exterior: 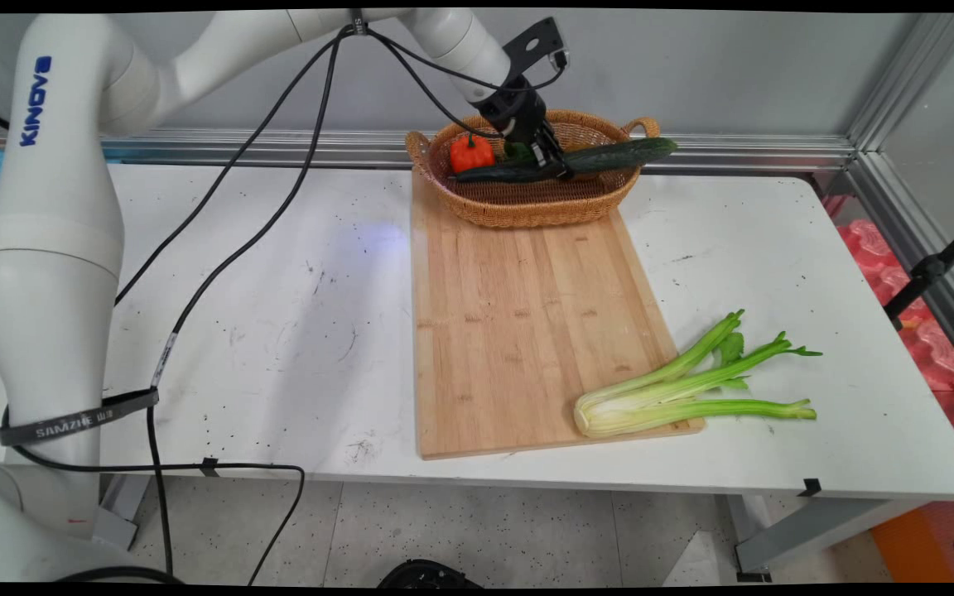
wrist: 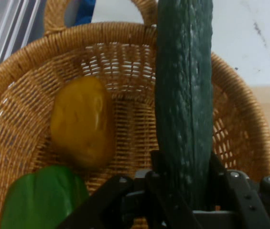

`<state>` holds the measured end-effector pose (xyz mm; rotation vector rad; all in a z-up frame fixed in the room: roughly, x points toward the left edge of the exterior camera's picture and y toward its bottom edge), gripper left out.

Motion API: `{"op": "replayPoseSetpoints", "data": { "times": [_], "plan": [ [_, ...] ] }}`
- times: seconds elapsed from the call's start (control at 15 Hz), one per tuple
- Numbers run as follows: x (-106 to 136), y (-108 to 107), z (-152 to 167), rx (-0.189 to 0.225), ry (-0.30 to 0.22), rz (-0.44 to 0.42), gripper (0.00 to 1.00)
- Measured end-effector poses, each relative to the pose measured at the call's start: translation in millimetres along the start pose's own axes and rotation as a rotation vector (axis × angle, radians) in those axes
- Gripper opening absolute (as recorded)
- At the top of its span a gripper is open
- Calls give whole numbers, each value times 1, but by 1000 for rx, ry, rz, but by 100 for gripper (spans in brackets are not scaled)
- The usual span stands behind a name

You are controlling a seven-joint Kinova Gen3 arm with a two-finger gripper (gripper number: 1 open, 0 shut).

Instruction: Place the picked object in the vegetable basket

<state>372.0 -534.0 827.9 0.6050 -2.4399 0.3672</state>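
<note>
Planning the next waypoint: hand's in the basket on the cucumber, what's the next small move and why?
Probably lower the cucumber a little into the basket and let it go. The hand is shut on the cucumber, which overhangs the basket rim and lies near the orange pepper; lowering first should set it down gently.

Light is even and fairly bright in the main view, falling from above: the worktop (exterior: pixel 295 331) shows only faint, soft shadows, the clearest a thin one under the celery (exterior: pixel 684 389) near the right. The straight wall rails bow slightly toward the corners. In the hand view the light is softer and warmer; the cucumber (wrist: pixel 185 95) carries small dull highlights, and the basket (wrist: pixel 25 95) weave is slightly soft, while the pincer (wrist: pixel 182 200) linkage lies dark at the bottom.
</note>
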Motion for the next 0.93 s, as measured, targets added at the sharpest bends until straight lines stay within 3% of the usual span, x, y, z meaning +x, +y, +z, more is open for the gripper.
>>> {"op": "replayPoseSetpoints", "data": {
  "times": [0.53, 0.6, 0.93],
  "plan": [
    [-14, -8, 11, -9, -5, -15, 0],
    [-15, -9, 11, -11, -5, -16, 100],
    [-18, -11, 13, -16, -4, -23, 100]
  ]
}}
